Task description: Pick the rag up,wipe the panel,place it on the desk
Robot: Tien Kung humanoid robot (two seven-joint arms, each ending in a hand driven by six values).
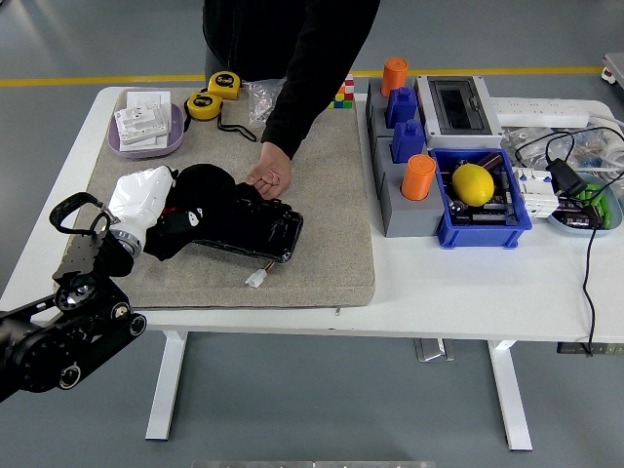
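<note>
The white table (458,283) carries a grey felt mat (331,244), and the robot's left hand (166,210), white-backed with black fingers, reaches in over the mat's left side. Its fingers are curled down onto a bunched black rag (210,190), pressing it against the left end of a glossy black rectangular panel (258,229) that extends to the hand's right. Just beyond the rag, a person's hand (270,175) in a black sleeve holds the panel's far edge. Below the panel lies a small white connector (255,280)
</note>
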